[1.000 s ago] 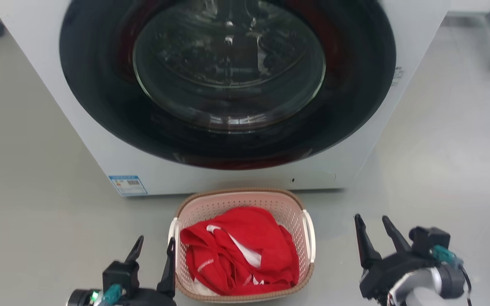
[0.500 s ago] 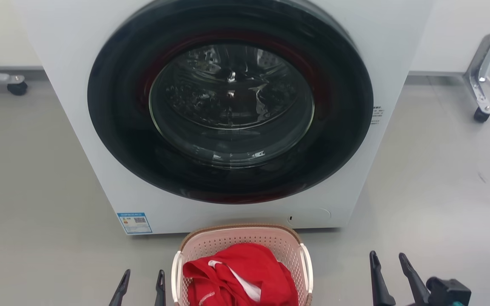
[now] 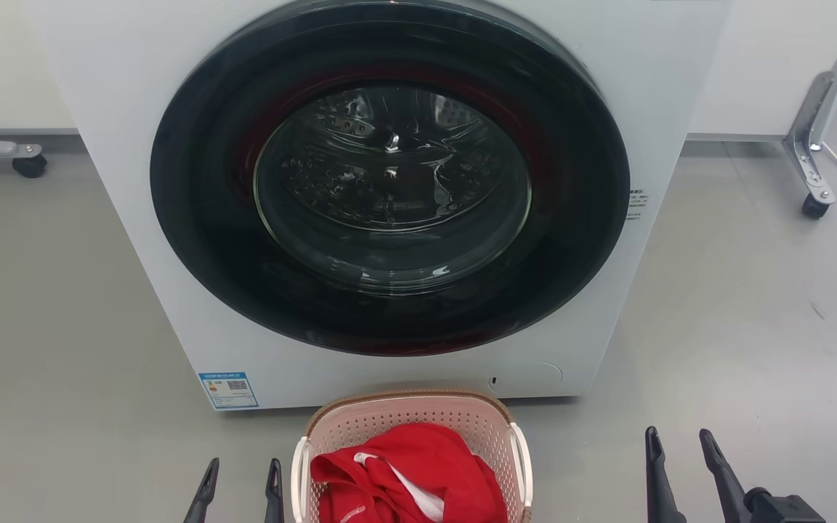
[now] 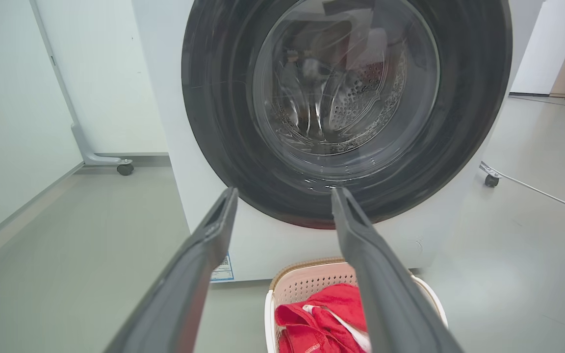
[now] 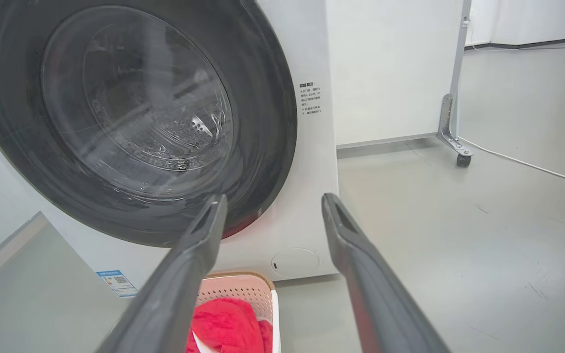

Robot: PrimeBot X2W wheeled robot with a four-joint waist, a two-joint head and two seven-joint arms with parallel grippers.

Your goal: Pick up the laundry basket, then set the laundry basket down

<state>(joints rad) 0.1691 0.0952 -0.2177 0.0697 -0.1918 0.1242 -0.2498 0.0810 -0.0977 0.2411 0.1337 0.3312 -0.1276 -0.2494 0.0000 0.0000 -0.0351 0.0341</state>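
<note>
Left gripper [image 3: 243, 471] and right gripper [image 3: 678, 442] both gape empty beside the basket [image 3: 357, 426] — handles seemingly untouched; a lopsided grab could tip out the red cloth [image 3: 418, 472].

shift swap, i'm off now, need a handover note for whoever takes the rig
Left claw open and empty, just left of the laundry basket, not touching.
Right claw open and empty, farther off on its right.
Basket on the floor before the closed washing machine, red garment inside.
Done: cannot tell if it was lifted yet.
Left: if not, grip the side handles, lift, set down.
</note>
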